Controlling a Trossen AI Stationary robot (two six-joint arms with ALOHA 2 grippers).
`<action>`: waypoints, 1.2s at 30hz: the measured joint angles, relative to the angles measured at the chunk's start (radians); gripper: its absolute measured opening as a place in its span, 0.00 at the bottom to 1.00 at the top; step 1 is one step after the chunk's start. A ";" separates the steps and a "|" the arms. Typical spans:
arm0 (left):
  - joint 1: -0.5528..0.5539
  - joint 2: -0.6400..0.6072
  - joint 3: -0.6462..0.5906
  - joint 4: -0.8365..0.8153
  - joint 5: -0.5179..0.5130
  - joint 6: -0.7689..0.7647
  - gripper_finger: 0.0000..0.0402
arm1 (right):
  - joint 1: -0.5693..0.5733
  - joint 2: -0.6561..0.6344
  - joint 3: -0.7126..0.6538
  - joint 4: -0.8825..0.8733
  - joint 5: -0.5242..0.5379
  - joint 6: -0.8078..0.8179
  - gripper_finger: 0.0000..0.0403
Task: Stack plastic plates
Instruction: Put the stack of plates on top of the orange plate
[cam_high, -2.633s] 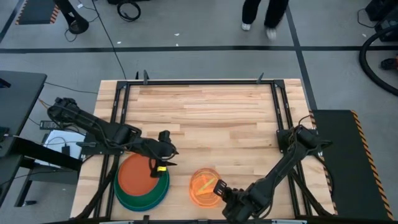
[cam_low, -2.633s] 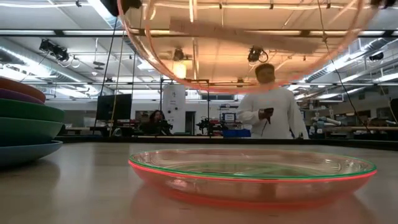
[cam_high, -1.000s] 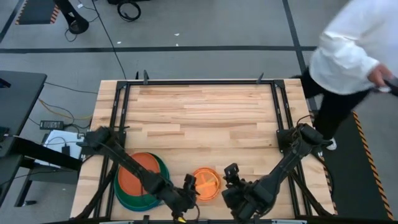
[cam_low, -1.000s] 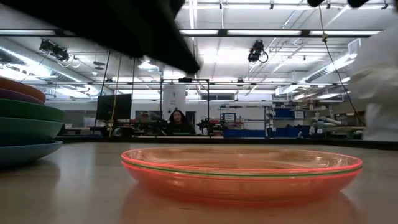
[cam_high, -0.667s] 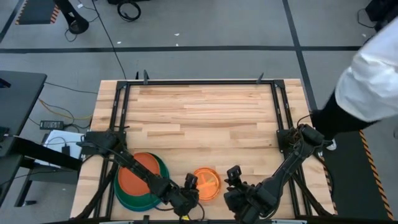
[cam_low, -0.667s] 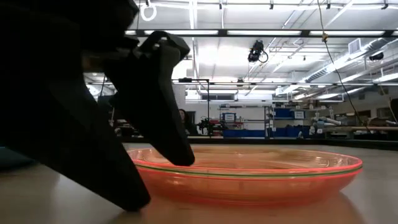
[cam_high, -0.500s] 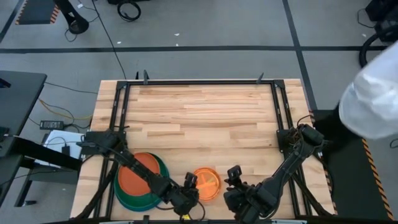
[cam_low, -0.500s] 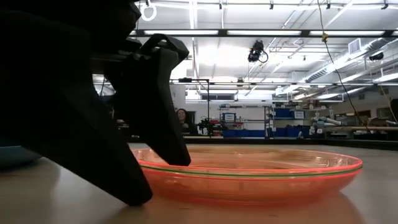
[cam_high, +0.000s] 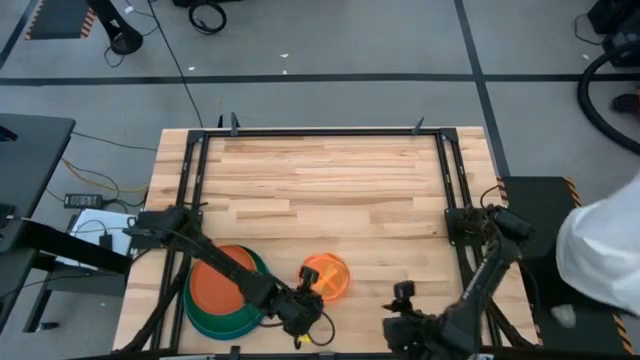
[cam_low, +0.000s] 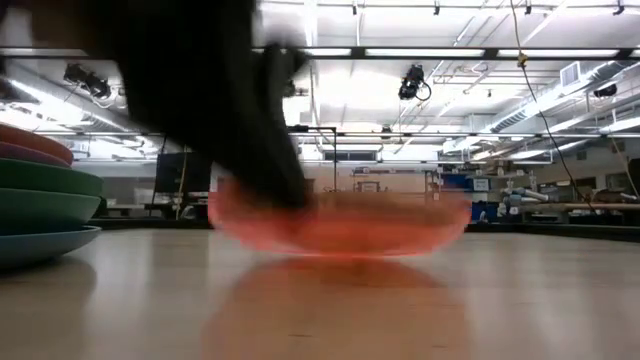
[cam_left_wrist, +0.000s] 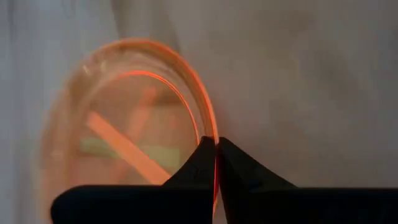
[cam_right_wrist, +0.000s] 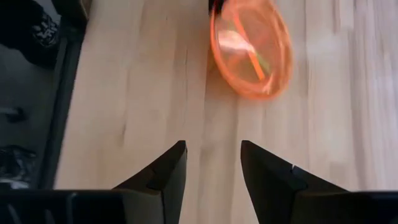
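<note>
Wooden tabletop (cam_high: 330, 190) first. Right gripper (cam_high: 402, 297) at near edge, pulled back, jaws part open, holding nothing. Left gripper (cam_high: 305, 293) just beside, jaws pinched tight on rim of small round see-through orange plastic plates (cam_high: 325, 277). Moment ago these lay flat; now lifted off tabletop, tilted. Big stack with red-orange plate on top (cam_high: 228, 290) waits to left. Small ones likely go there next.

We see a light wooden table (cam_high: 330, 190) with a black metal frame (cam_high: 320, 131) on a grey floor (cam_high: 300, 40) marked with dark lines. Behind it, a big hall with ceiling lights (cam_low: 420, 52).
</note>
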 joint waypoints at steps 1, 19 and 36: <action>-0.004 -0.025 0.016 -0.020 0.003 0.000 0.03 | 0.017 0.000 0.000 -0.017 0.001 0.046 0.40; -0.160 -0.280 0.513 -1.113 0.074 -0.748 0.02 | 0.124 0.000 0.000 -0.099 0.085 0.328 0.40; -0.437 -0.275 0.162 -1.176 -0.006 -1.438 0.03 | 0.042 0.000 0.000 -0.110 0.086 0.212 0.40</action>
